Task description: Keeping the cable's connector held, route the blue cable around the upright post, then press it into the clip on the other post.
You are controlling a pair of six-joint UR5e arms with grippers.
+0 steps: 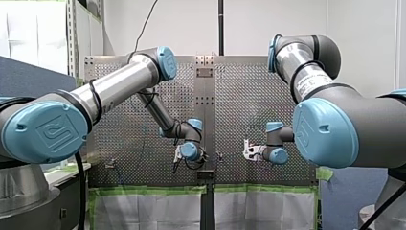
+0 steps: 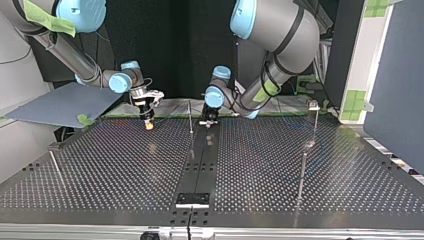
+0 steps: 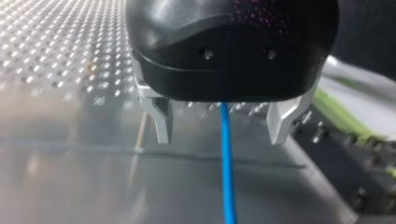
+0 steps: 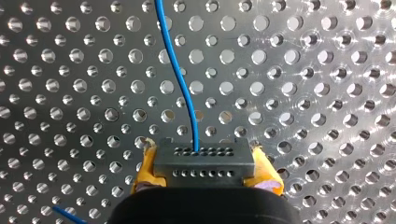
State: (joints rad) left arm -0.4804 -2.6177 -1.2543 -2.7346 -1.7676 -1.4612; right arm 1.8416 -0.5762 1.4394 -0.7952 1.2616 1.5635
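In the right wrist view my right gripper is shut, its yellow pads clamping a black connector. The blue cable leaves the connector and runs ahead over the perforated table. In the left wrist view my left gripper is open. Its metal fingers stand well apart, and the blue cable passes between them without touching either one. In the top view my left gripper hangs just right of a thin upright post, and my right gripper is to that post's left. A post with a clip head stands at the right.
The perforated metal table has a dark centre strip running toward the camera. A short rod stands near the top view's left edge and another thin rod at the right. A grey board lies behind my right arm.
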